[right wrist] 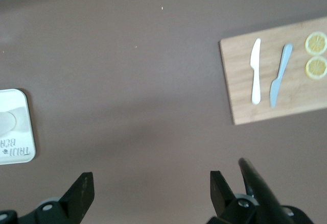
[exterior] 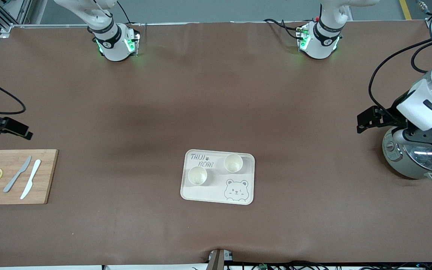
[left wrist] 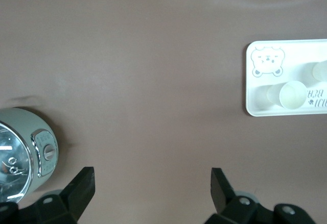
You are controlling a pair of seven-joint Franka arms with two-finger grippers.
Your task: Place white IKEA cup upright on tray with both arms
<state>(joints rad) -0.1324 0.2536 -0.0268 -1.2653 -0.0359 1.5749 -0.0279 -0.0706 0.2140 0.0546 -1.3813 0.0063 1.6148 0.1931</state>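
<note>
Front view shows two white cups (exterior: 197, 175) standing upright on the tray (exterior: 217, 195) mid-surface, well apart from both arms: the left pincer (left wrist: 152, 183) hangs open over the cooker's (exterior: 418, 157) end, the right pincer (right wrist: 151, 185) open near the cutting board (exterior: 13, 176), neither clearly nearer.
</note>
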